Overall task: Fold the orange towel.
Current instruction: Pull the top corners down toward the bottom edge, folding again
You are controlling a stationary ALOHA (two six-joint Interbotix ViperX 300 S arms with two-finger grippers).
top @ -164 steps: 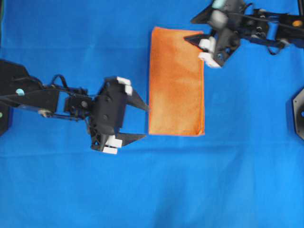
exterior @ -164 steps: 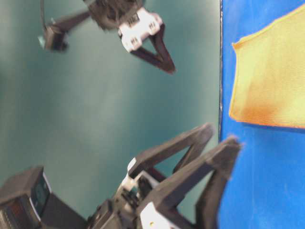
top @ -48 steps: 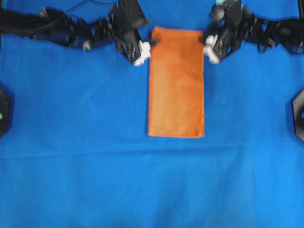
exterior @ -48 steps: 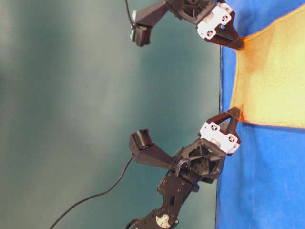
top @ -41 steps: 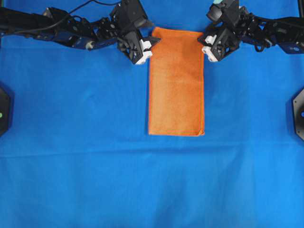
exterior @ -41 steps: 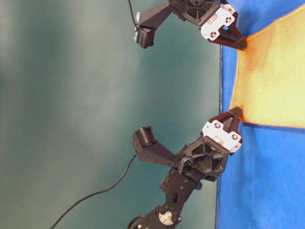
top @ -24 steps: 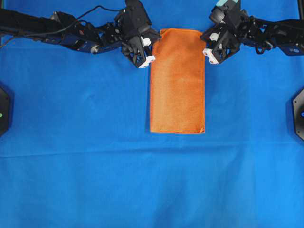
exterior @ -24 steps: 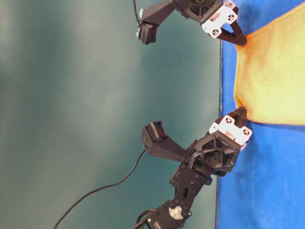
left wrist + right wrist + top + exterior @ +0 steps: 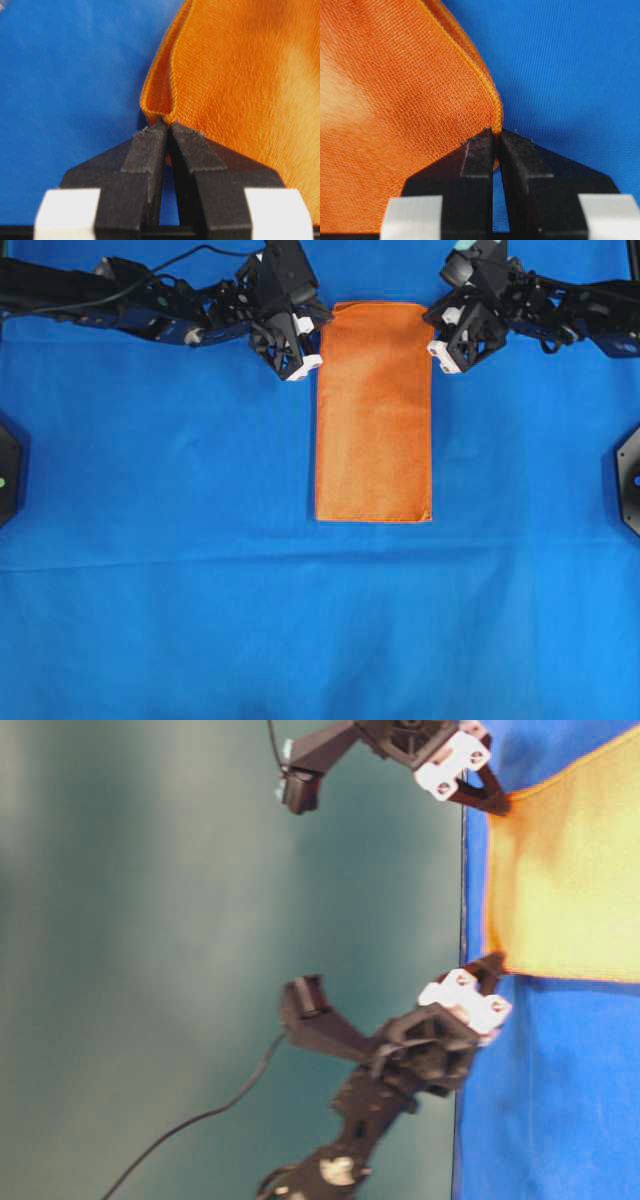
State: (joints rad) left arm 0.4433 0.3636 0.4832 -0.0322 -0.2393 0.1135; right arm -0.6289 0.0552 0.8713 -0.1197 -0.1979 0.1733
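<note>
Overhead: orange towel (image 9: 374, 412) lying folded on blue cloth (image 9: 200, 590). Wrist views revealing left gripper (image 9: 167, 127) and right gripper (image 9: 494, 136) pinching its far corners.

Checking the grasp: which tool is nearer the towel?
Neither: both touch it. The left tool pinches the towel at its top-left corner in the overhead view, the right tool its top-right corner.

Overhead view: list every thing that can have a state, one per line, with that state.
orange towel: folded once into a long rectangle, flat on the cloth, both far corners pinched.
left end effector: shut on the orange towel's far left corner.
right end effector: shut on the orange towel's far right corner.
blue cloth: spread flat under everything.
</note>
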